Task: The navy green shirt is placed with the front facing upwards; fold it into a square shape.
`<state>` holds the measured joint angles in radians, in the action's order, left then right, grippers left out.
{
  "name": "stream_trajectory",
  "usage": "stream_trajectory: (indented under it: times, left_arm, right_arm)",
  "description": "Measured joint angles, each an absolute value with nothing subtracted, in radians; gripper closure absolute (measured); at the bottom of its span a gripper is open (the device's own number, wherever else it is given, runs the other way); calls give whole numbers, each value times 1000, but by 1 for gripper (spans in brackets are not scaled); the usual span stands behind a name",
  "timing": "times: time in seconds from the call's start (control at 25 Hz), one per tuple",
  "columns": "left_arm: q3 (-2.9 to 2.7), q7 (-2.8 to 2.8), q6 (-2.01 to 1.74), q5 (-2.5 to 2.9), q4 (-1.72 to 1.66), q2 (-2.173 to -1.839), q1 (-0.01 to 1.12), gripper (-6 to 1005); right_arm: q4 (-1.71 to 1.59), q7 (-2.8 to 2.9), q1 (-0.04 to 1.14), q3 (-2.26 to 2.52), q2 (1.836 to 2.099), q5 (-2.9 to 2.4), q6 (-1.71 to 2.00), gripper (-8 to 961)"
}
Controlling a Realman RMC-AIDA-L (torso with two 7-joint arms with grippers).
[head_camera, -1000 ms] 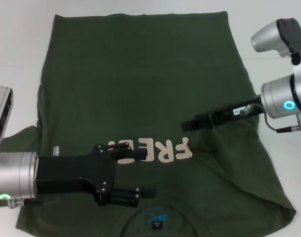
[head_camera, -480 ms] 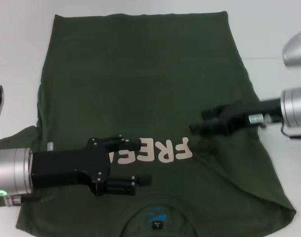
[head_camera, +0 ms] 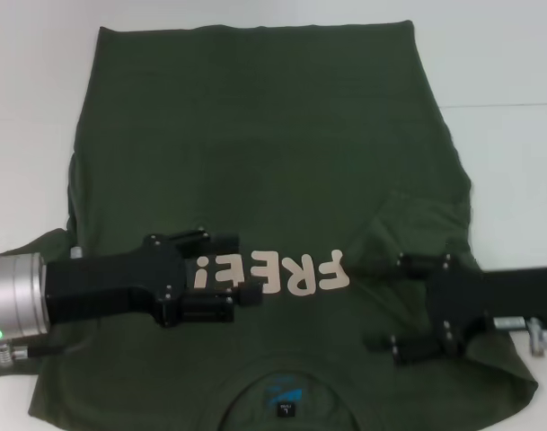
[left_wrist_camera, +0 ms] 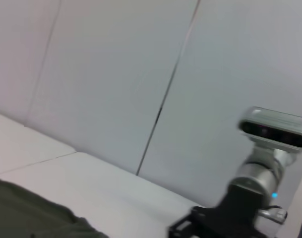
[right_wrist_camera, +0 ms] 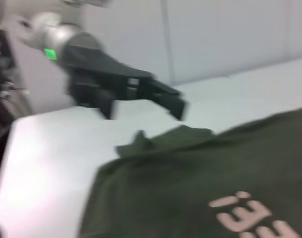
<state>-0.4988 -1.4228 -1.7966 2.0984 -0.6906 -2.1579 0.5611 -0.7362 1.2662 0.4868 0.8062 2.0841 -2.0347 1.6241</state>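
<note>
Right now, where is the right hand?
In the head view the right hand hangs over the shirt on the robot's right side, just right of the "FREE!" letters, its open fingers pointing toward the left hand.

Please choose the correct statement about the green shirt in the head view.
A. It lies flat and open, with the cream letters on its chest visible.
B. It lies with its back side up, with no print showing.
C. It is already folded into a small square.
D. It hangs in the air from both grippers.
A: the navy green shirt is spread unfolded on the white table, with its cream letters showing between the left gripper and the right gripper.
</note>
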Motion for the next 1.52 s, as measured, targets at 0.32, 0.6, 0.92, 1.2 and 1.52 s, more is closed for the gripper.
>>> stream_trajectory:
  times: [0.32,0.6,0.92,1.2,1.52]
  left_arm:
    - [-499,-1573,-1756,2117,-779,-2159,530,93]
    - [-494,-1868,-1697,2202,-987,-2157,465,93]
    - [-443,-2156,-1783,2367,-1263,-2154,417,93]
    - [-442,-2390,-1860,2506,-1409,-2146,421,93]
    - [-442,-2554,-1858,2616,-1404,-2135,444,93]
  right_arm:
    - [-732,1179,431,805,2086,-2034,1713,8]
    - [-694,1141,438,804,2092,-2025,1695,8]
    - [-625,1114,471,804,2094,-2011,1654,8]
    - [-602,1111,489,811,2095,-1989,1649,8]
    - [-546,1069,511,804,2095,-1972,1639,7]
